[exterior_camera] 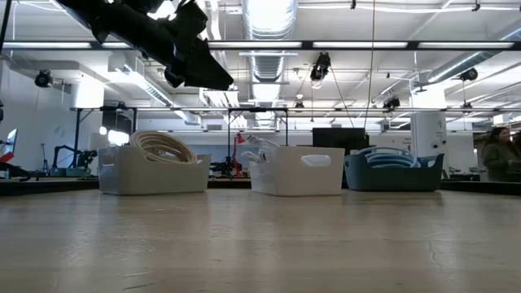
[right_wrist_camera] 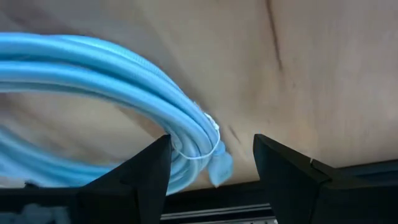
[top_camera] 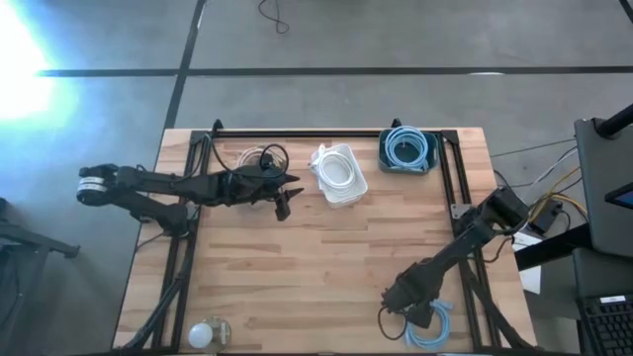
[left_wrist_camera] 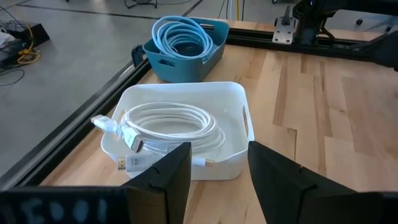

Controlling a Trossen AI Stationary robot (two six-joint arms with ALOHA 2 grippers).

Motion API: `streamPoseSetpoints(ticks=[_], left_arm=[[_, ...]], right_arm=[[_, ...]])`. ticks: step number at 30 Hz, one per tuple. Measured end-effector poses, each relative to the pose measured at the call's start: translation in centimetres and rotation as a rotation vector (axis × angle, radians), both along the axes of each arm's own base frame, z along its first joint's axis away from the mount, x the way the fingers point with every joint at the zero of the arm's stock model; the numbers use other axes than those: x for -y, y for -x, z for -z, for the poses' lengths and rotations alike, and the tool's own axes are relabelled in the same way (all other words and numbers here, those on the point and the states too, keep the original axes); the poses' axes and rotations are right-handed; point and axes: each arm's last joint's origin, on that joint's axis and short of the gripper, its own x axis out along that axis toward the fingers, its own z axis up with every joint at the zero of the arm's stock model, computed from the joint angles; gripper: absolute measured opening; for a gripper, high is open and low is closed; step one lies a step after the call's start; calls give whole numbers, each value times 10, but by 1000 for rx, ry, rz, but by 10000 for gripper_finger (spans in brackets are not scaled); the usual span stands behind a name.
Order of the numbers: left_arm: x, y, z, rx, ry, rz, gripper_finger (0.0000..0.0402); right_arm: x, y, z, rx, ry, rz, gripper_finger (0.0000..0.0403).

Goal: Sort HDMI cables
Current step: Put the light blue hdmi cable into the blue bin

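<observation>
Left gripper [top_camera: 287, 203]: released, holding nothing, raised above the surface [top_camera: 326, 277] between the tan bin [exterior_camera: 151, 174] and the white bin [top_camera: 339, 174]; its wrist view looks into the white bin.
Right gripper [top_camera: 404, 305]: down at the near right corner, fingers spread on either side of a blue coil [right_wrist_camera: 106, 93], not yet clenched on it.
Blue coil: lies on the surface at the near right edge, partly past the gripper; a thin tie binds its loops.
Sorted so far: tan coils [exterior_camera: 163, 147] in the tan bin, white coils [left_wrist_camera: 168, 124] in the white bin, blue coils [top_camera: 408, 146] in the blue bin [top_camera: 407, 166], all along the far edge.
Ball [top_camera: 202, 334]: small white round thing at the near left corner, not part of the sort.
Risk, grasp: the fingers may pinch only a few loops, so the coil could sag or slip free when lifted.
Risk, edge: the coil sits close to the surface edge; a nudge while closing could push it off.
Risk, carry: the blue bin is well apart, at the far edge; a trailing plug could catch on its rim.
</observation>
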Motion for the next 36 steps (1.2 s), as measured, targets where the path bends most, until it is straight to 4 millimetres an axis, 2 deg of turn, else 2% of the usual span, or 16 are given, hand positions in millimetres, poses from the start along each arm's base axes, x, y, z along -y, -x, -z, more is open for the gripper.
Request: streamPoseSetpoints(ticks=[8, 12, 21, 27, 30, 36], left_arm=[[0, 0, 0, -1, -2, 1, 167], [0, 0, 0, -4, -2, 1, 167], [0, 0, 0, -9, -16, 6, 167], [0, -1, -3, 4, -18, 6, 167], [0, -1, -3, 3, -28, 9, 167], [0, -1, -4, 9, -31, 7, 167]], right_arm=[[0, -2, 6, 74, -13, -28, 208], [-2, -4, 7, 103, -38, -36, 167], [8, -14, 3, 137, -69, -37, 43], [28, -29, -13, 253, -25, -25, 38], [43, -41, -31, 403, 73, -44, 38], [87, -47, -66, 605, 505, -102, 42]])
